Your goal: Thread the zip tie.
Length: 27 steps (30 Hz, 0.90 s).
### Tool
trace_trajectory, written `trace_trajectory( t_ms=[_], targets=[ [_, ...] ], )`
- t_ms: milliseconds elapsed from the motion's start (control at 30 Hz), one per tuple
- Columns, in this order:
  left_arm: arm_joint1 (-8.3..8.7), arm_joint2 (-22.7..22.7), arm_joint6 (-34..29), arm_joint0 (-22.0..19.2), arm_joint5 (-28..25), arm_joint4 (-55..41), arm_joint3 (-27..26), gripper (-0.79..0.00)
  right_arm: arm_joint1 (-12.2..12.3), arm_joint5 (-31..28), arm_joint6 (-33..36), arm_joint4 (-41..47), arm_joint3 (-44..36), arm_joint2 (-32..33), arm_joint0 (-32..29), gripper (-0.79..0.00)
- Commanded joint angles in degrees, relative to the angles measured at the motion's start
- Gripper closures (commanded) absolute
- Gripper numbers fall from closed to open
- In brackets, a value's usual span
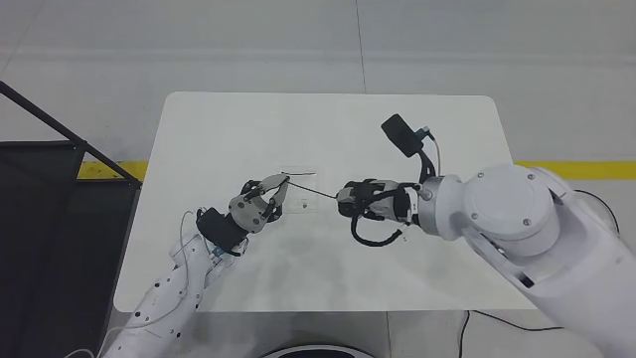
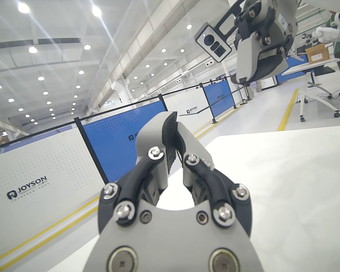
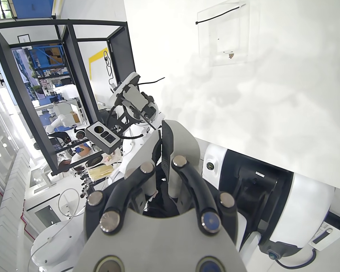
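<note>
Over worktop [image 1: 427, 259], left pincer [image 1: 284, 185] and right pincer [image 1: 341, 198] pressed together, seemingly pinching zip tie [image 1: 318, 191] ends. Right wrist view adds spare zip tie [image 3: 218, 15] at clear box [image 3: 243, 57].

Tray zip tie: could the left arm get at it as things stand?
Likely not yet. Nothing blocks the tray zip tie, but the left gripper is high above the table, and it looks shut on the held zip tie.
</note>
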Motion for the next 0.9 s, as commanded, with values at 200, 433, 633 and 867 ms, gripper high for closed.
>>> trace_trajectory(
  t_ms=[200,433,633,867],
  targets=[
    [0.00,0.00,0.00,0.00,0.00,0.00,0.00,0.000,0.02,-0.30,-0.12,0.19,0.04,0.23,-0.50,0.000],
    [0.00,0.00,0.00,0.00,0.00,0.00,0.00,0.000,0.06,-0.73,-0.43,0.37,0.01,0.66,-1.11,0.000],
    [0.00,0.00,0.00,0.00,0.00,0.00,0.00,0.000,0.25,-1.10,-0.37,0.27,-0.31,1.24,-1.88,0.000],
    [0.00,0.00,0.00,0.00,0.00,0.00,0.00,0.000,0.41,-1.54,-0.14,0.20,-0.50,1.72,-2.59,0.000]
  ],
)
